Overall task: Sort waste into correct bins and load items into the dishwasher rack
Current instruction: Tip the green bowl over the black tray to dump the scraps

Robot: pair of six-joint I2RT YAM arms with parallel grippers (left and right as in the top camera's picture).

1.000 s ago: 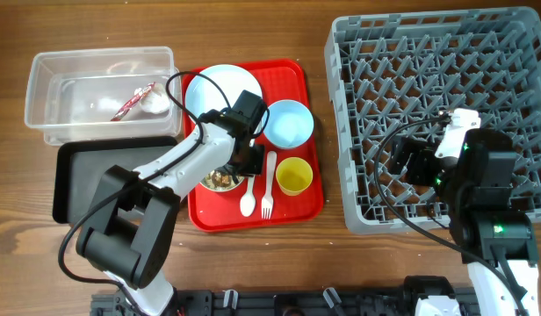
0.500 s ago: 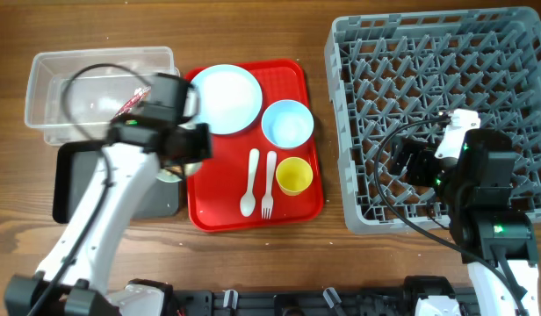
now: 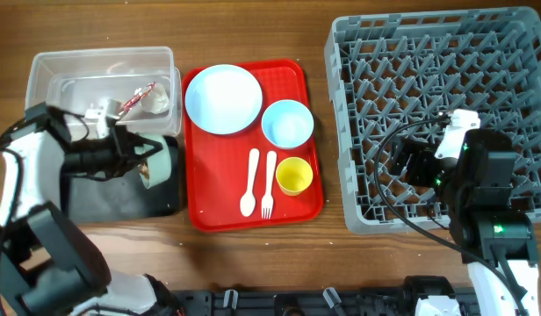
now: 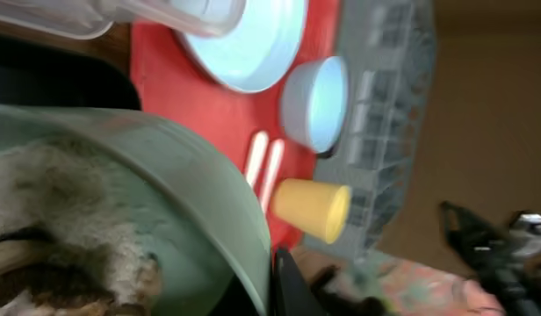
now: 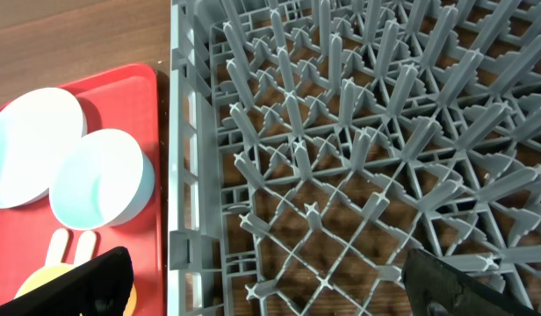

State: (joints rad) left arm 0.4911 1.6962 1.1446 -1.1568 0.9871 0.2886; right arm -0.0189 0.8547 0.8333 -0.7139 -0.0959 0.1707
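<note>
While the right tool [image 3: 409,163] hangs over the grey dishwasher rack [image 3: 429,53] in the overhead view, the left tool [image 3: 137,158] is clamped on the rim of the pale green bowl [image 3: 158,163]. The bowl is tipped on its side above the right end of the black tray [image 3: 86,197]. Just behind, the clear tub [image 3: 42,88] holds the red-and-white wrapper [image 3: 133,102], whose print is too small to read. On the red serving tray [image 3: 200,211] sit the light blue plate [image 3: 223,98], light blue bowl [image 3: 287,123], yellow cup [image 3: 294,175], white spoon [image 3: 249,184] and fork [image 3: 269,184].

In the left wrist view, the green bowl fills the foreground with brownish food scraps [image 4: 60,237] inside. One dark finger [image 4: 288,290] presses its rim.

In the right wrist view, two dark fingers [image 5: 86,281] are spread wide at the bottom corners, holding nothing, with the rack's pegs below.
</note>
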